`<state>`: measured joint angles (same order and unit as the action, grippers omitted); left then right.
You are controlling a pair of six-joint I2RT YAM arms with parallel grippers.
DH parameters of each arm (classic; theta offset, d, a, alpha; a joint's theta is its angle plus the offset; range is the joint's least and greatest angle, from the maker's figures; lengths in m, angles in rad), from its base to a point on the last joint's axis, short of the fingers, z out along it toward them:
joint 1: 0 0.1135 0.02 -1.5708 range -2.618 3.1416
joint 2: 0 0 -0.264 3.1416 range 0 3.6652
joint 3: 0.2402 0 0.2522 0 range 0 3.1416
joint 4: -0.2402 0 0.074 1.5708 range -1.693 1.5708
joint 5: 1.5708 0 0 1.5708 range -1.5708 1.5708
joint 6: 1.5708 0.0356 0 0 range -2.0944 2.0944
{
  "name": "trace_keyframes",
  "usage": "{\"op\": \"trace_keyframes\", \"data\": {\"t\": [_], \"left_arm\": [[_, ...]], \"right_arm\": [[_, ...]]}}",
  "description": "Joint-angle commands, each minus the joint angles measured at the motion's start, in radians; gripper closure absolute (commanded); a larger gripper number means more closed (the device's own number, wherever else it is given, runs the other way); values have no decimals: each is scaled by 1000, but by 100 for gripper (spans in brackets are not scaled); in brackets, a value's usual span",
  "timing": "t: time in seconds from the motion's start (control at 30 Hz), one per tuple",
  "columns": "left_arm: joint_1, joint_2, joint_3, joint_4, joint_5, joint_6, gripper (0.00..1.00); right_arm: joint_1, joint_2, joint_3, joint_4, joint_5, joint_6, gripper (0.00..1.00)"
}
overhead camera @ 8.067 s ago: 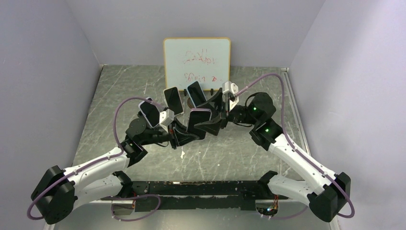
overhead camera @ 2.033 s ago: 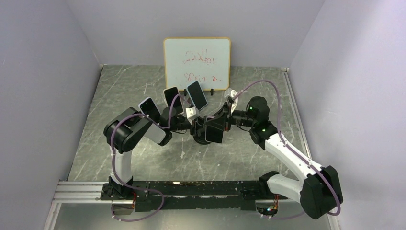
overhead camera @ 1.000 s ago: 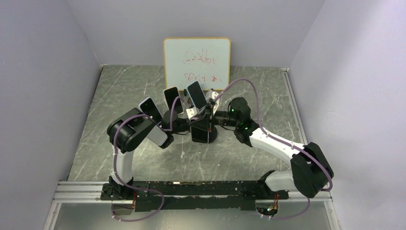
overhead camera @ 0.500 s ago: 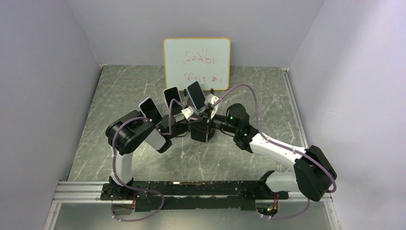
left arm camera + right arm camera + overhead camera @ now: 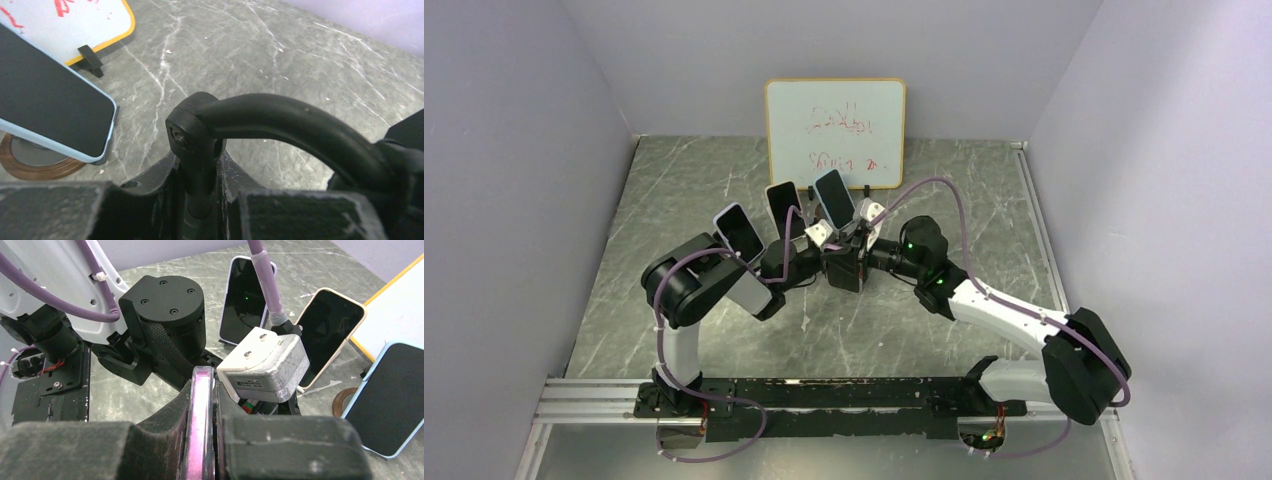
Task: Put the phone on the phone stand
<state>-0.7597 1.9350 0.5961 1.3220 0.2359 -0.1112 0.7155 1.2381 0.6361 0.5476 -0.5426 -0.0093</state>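
Seating looks like the step in hand: on the tabletop both arms meet mid-width, somewhat toward the far edge, short of the whiteboard standing at that edge. From the near-left corner the left arm rises, folds at a high elbow and runs in low; from the near-right corner the right arm bends sharply at an elbow out to the right. Just beyond the meeting point, three other phones sit tilted on their own stands. Between the arms is the phone stand, a black curved arm on a hinge post; the left claw looks clenched on that post, bracing it. Pink-edged and edge-on, the phone is pinched across its flat faces by the right claw, right over the left wrist. Can't tell if it touches the cradle. Next move, my guess: lower and tilt it onto the cradle, and release only once it rests.
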Motion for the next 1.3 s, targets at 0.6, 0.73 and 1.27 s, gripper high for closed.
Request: {"op": "trace_keyframes", "data": {"t": [0.6, 0.73, 1.27], "left_arm": [[-152, 81, 21, -277, 266, 74, 95], [-150, 90, 13, -249, 417, 82, 95], [-143, 77, 1, -265, 426, 83, 95]], "right_arm": [[-28, 220, 65, 493, -160, -65, 100], [-86, 233, 58, 570, -231, -32, 100], [-204, 201, -46, 652, -238, 37, 100]]}}
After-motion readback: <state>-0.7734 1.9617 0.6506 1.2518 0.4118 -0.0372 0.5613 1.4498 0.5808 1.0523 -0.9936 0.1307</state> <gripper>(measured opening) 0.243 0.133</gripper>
